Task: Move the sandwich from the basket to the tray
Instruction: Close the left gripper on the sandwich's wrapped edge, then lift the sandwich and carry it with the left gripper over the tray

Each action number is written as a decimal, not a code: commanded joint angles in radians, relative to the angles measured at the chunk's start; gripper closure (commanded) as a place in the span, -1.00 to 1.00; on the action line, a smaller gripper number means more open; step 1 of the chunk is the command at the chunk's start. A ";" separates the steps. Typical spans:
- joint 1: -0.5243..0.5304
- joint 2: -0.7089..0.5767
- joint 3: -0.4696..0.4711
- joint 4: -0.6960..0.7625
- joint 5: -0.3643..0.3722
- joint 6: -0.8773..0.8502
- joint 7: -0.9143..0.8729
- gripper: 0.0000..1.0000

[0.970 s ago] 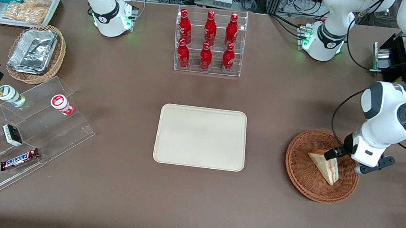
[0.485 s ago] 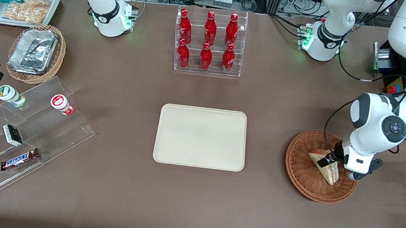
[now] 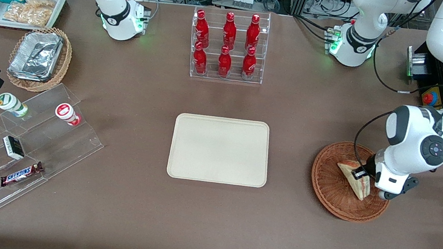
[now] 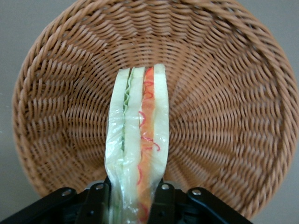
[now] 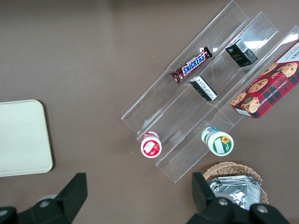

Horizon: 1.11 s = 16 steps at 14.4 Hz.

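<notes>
Left wrist view shows the sandwich (image 4: pixel 138 140) standing on edge in the basket (image 4: pixel 224 93), its wrapped faces sitting between the two fingers (image 4: pixel 96 200) of the gripper (image 4: pixel 135 205), which press against the film on either side; I judge the jaws clamped on the sandwich, or very nearly so. The grip takes only the wide end nearest the wrist, while the rest of the wedge reaches out over the weave toward the basket's middle. That is where trouble could start: held at one end only, the wedge may sag or pivot on the lift, and the smooth film could let it slide out. Squeezing harder to stop that would crush soft bread and push the red and green filling out of line. A low lift could also drag the tip against the wicker or the raised rim and twist the sandwich loose. In the front view the gripper (image 3: pixel 365 177) sits low inside the basket (image 3: pixel 328 189), toward the working arm's end of the tabletop (image 3: pixel 206 227), with the sandwich (image 3: pixel 353 179) not yet raised. The tray (image 3: pixel 220 149) lies well apart, toward the middle of the tabletop, so the carry crosses open surface where a drop would land short.
</notes>
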 commanded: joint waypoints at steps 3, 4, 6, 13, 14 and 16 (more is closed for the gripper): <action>-0.011 -0.004 -0.045 0.069 0.007 -0.094 0.076 0.96; -0.015 -0.004 -0.049 0.088 0.010 -0.122 0.078 0.95; -0.031 0.007 -0.049 0.179 0.012 -0.255 0.084 0.94; -0.218 0.126 -0.052 0.360 0.018 -0.343 0.098 1.00; -0.271 0.160 -0.052 0.407 0.013 -0.347 0.088 1.00; -0.351 0.215 -0.052 0.457 0.007 -0.343 0.034 1.00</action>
